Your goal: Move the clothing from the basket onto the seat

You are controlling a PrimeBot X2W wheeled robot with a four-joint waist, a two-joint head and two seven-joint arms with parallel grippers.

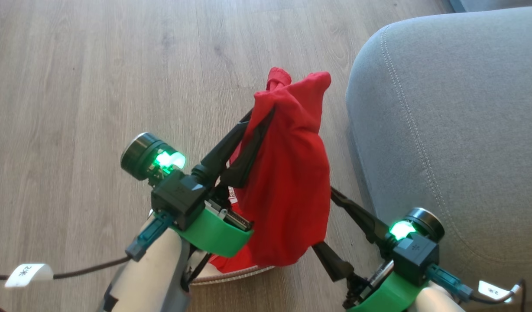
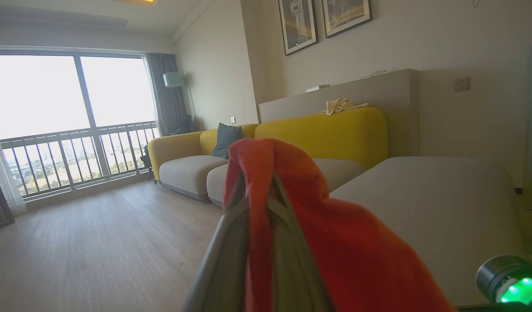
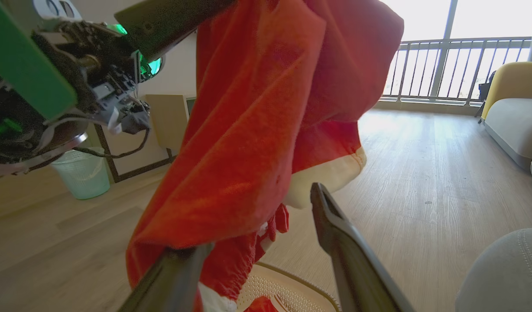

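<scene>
My left gripper (image 1: 261,115) is shut on a bright red garment (image 1: 287,182) and holds it up above the floor. The fabric drapes over its dark fingers (image 2: 231,242) and hangs down in a long bundle. A white trim band (image 3: 326,177) shows on the hanging cloth. Below it sits the cream perforated basket (image 3: 287,290), its brown rim (image 1: 235,277) peeking out, with more red clothing (image 3: 257,305) inside. My right gripper (image 1: 323,219) stands open beside the garment's lower edge, and the cloth brushes one finger (image 3: 170,277). The grey seat (image 1: 443,130) lies close on the right.
Wooden floor (image 1: 97,65) stretches to the left and ahead. A yellow sofa (image 2: 326,130) with grey cushions stands along the wall, near a window railing (image 2: 75,147). A pale green waste bin (image 3: 82,173) stands by the wall. Labelled cables (image 1: 30,273) trail from both wrists.
</scene>
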